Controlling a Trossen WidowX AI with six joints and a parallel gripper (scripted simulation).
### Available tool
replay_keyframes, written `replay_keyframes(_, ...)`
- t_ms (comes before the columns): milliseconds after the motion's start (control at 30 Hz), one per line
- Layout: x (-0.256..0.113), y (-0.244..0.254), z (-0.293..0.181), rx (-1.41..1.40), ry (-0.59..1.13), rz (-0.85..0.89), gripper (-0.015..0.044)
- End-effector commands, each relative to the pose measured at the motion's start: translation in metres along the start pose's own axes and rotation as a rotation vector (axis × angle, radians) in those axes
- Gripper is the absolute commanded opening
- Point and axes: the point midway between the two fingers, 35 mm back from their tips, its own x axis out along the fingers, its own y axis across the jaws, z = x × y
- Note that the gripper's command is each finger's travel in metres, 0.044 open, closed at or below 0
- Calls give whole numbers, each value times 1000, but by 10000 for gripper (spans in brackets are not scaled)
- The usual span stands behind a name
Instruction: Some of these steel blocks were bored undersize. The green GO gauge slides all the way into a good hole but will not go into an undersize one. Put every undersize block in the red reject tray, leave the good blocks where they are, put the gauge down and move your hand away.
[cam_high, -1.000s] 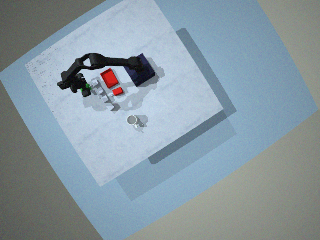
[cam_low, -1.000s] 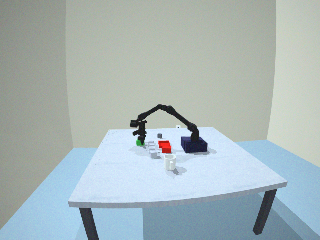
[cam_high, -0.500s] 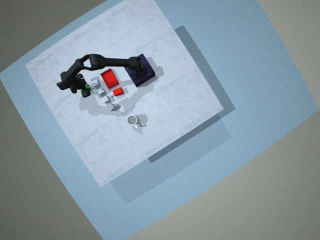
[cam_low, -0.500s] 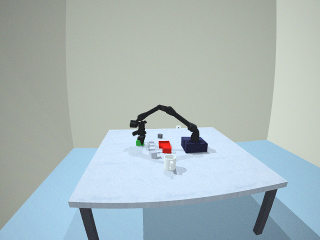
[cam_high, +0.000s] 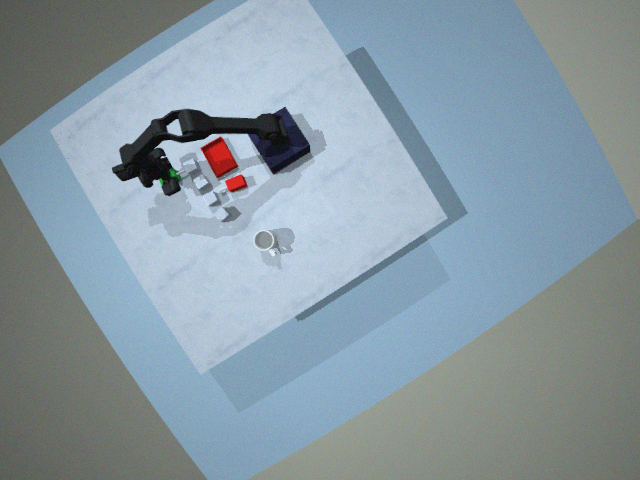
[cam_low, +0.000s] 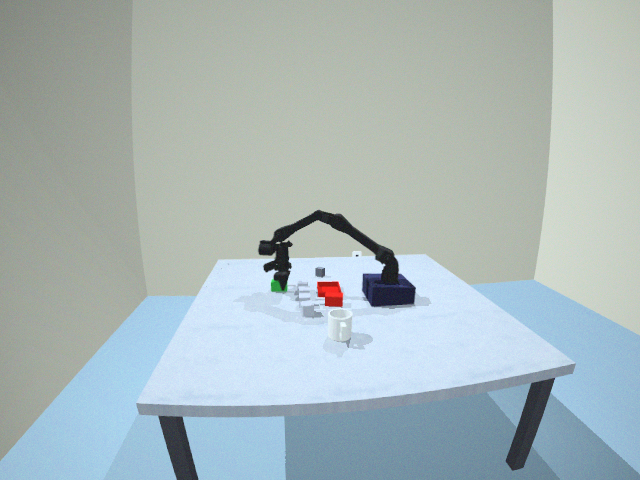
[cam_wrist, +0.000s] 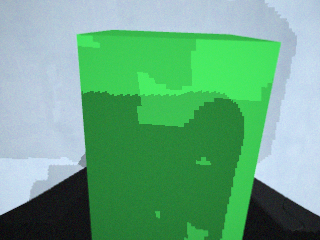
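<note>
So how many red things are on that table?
2 in view: the open tray, and a smaller red block beside it, on the side nearer the mug.

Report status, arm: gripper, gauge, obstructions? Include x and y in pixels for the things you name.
Gripper (cam_high: 169, 180) (cam_low: 281, 285) shut on green gauge (cam_high: 175, 174) (cam_low: 278, 285) (cam_wrist: 165, 140). Steel blocks in a row beside it. Mug (cam_high: 264, 240) (cam_low: 339, 325) stands well apart.

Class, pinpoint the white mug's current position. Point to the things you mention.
In the top view, the white mug (cam_high: 264, 240) (cam_low: 339, 325) stands below the red block (cam_high: 235, 183) (cam_low: 333, 299); in the exterior view, it is nearer the camera than that block.
</note>
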Motion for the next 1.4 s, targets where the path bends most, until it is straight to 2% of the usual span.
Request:
replay_keyframes(0, -4, 0, 4, 4, -12, -2, 0)
replay_keyframes(767, -4, 0, 11, 4, -13, -2, 0)
replay_keyframes(933, -34, 0, 5, -1, 0, 0, 0)
replay_keyframes(1367, -28, 1, 0, -4, 34, 5, 0)
